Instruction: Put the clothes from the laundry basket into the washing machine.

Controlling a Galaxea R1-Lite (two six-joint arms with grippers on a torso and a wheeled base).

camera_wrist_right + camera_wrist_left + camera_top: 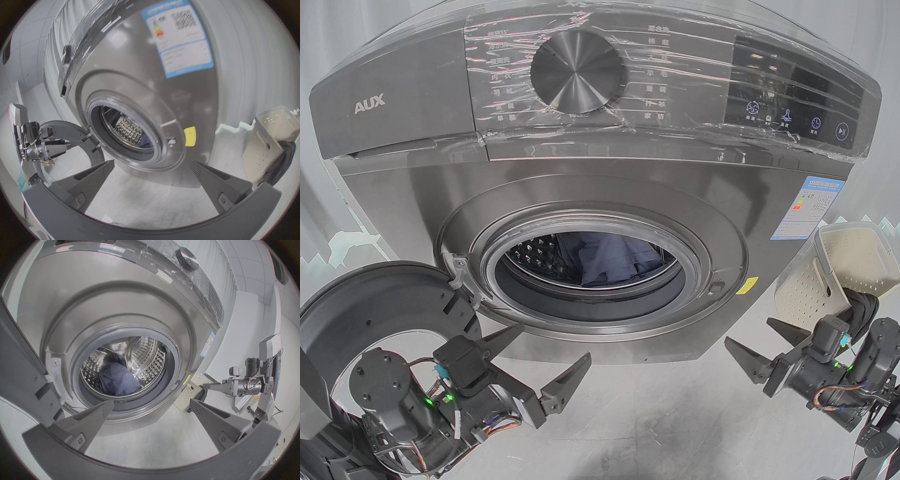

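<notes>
Left tool [553, 342] jaws apart, before silver front-loading washing machine [600, 156], right tool [749, 331] also apart, dark blue garment [606, 256] inside machine drum, cream perforated laundry basket [844, 269] right of machine

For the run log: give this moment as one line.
door open; blue garment in drum; dark garment draped over laundry basket; left gripper open, empty; right gripper open, empty

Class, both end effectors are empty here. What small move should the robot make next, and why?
Probably swing the right end effector toward the dark garment draped over the basket rim. Its jaws are open and empty, the door is open, and one blue garment already lies in the drum.
</notes>
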